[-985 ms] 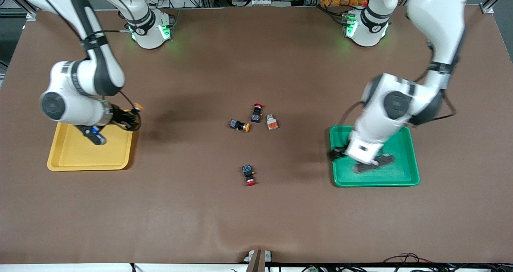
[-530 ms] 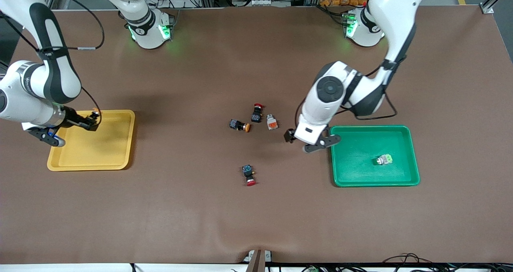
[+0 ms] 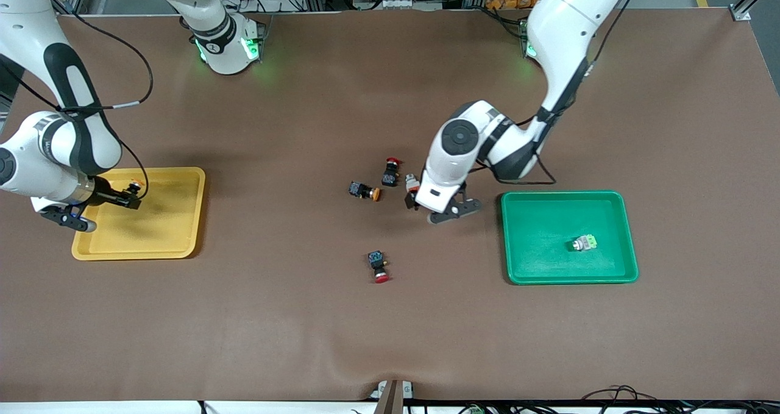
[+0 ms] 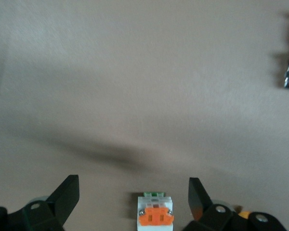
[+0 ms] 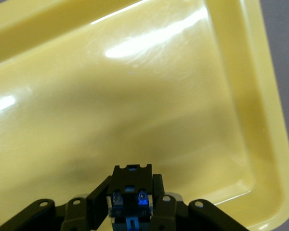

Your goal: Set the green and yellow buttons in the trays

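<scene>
Front view: the right gripper [image 3: 125, 196] hangs over the yellow tray [image 3: 164, 243] at the right arm's end of the table, pinching a black button with a yellow cap [image 3: 133, 188]. The left gripper [image 3: 436, 208], fingers spread, hangs over the grey button with an orange face [image 3: 412, 183] near the table's middle. Beside that button lie another yellow-capped black button [image 3: 364, 191] and a red-capped button [image 3: 390, 172]; a second red-capped button [image 3: 378, 266] lies nearer the camera. The green tray [image 3: 609, 267], at the left arm's end, holds a grey button with a green face [image 3: 584, 242].

Left wrist view: the orange-faced button [image 4: 155, 217] lies between the spread fingers [image 4: 62, 197], apart from both.

Right wrist view: the black button [image 5: 130, 192] is clamped between the fingers, above the yellow tray's floor [image 5: 135, 110].
</scene>
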Controlling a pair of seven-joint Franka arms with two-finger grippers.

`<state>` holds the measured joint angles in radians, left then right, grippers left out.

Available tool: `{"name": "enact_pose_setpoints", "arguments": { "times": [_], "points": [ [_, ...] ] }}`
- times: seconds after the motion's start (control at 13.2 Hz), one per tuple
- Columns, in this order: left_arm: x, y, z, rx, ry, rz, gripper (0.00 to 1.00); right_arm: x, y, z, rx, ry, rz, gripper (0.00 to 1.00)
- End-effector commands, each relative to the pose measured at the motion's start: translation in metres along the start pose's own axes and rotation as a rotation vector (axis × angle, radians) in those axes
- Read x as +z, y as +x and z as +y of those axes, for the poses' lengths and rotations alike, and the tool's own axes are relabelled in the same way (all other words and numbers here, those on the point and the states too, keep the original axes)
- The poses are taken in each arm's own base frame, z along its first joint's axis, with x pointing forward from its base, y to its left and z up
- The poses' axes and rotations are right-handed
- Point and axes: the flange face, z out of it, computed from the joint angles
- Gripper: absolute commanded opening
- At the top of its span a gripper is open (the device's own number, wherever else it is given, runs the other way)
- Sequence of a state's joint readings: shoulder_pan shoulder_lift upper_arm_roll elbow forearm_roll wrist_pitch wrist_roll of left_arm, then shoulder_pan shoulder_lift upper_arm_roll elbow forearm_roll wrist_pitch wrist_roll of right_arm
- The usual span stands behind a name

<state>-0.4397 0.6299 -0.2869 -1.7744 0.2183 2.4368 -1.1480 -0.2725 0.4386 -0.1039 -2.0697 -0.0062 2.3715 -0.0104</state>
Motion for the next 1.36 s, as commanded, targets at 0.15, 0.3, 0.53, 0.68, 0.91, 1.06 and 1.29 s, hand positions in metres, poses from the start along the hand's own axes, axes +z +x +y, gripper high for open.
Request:
{"name": "enact_pose_setpoints", "arguments": {
  "times": [0.15, 0.3, 0.53, 0.68, 0.91, 1.06, 1.29],
  "points": [
    [0.026, -0.024, 0.020, -0.017, -0.022, 0.064, 1.00, 0.005, 0.007, 0.008, -0.011, 0.004, -0.013, 1.00],
    [0.045, -0.032, 0.021, -0.004, -0.012, 0.082, 1.00, 0.003, 0.008, 0.001, 0.017, 0.003, -0.013, 1.00],
    [0.047, -0.040, 0.023, 0.007, -0.004, 0.101, 1.00, -0.014, 0.012, -0.008, 0.070, -0.002, -0.092, 1.00],
    [0.046, -0.041, 0.024, 0.010, -0.005, 0.102, 0.72, -0.023, 0.015, -0.010, 0.067, -0.003, -0.113, 1.00],
    [0.044, -0.048, 0.028, 0.006, -0.007, 0.091, 0.60, -0.031, 0.010, -0.024, 0.089, 0.047, -0.175, 1.00],
    [0.048, -0.060, 0.030, 0.005, 0.006, 0.083, 0.60, -0.044, 0.002, -0.043, 0.138, 0.064, -0.236, 1.00],
    [0.052, -0.073, 0.029, 0.015, 0.056, 0.074, 0.52, -0.066, -0.019, -0.107, 0.248, 0.015, -0.297, 1.00]
  ]
}}
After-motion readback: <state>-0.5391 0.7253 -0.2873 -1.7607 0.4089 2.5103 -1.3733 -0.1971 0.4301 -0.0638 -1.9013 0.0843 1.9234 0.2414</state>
